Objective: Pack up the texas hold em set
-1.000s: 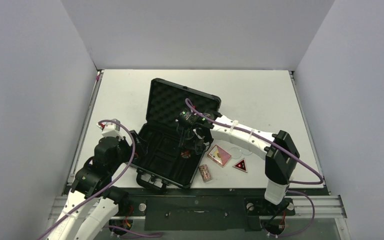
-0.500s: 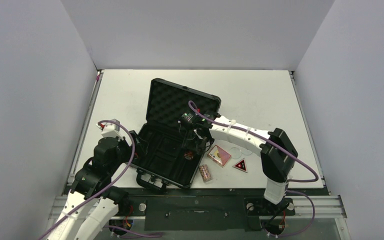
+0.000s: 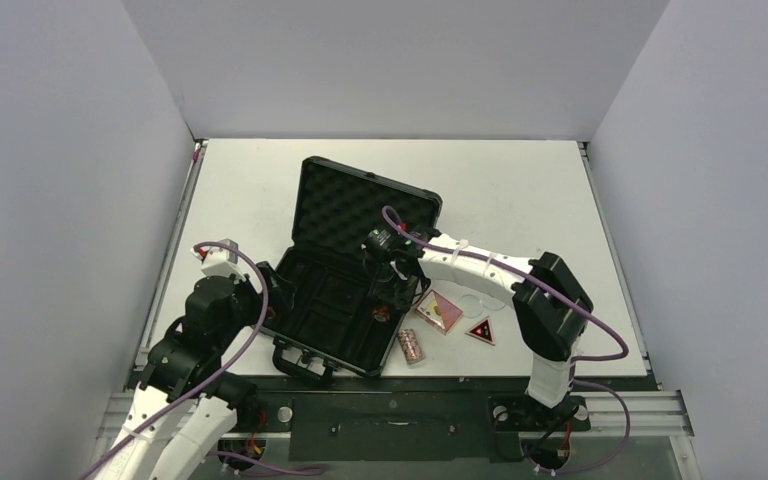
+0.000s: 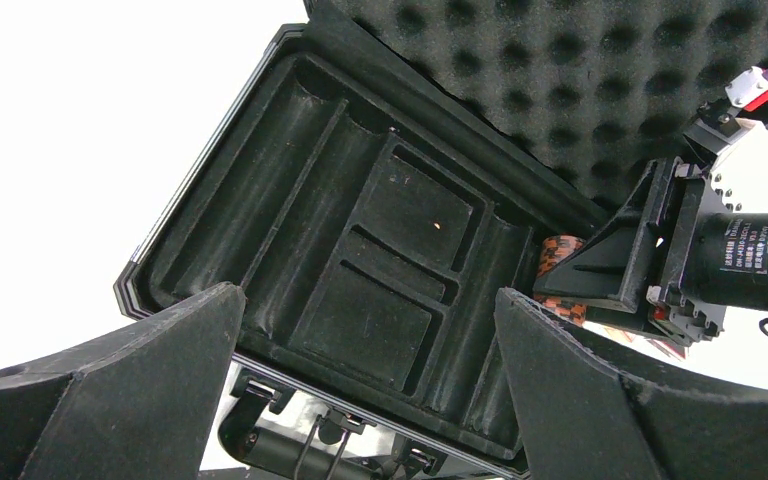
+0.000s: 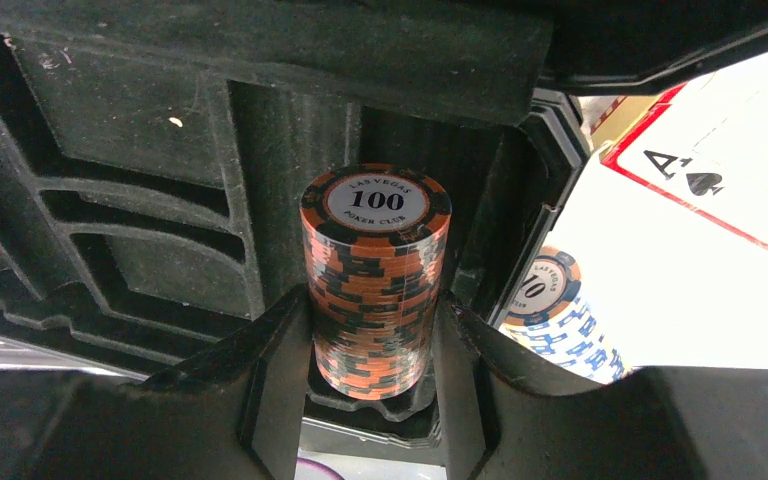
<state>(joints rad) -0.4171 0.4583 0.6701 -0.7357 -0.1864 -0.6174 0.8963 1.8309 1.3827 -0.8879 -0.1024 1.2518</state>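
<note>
1. Black case [image 3: 345, 290] lies open with nothing seated inside; packing looks barely begun.
2. Right pincer [image 5: 372, 330] pinches one chip roll [image 5: 375, 280] over the case's right-hand slot [image 4: 505, 330], long axis in line with that slot, "100" end tilted up.
3. Second chip roll [image 3: 411, 346], pink card box [image 3: 440, 311] and triangle [image 3: 480, 331] sit on the tabletop [image 3: 520, 190] right of the case.
4. Left pincer [image 4: 365, 295], spread, hovers at the case's left edge.
</note>
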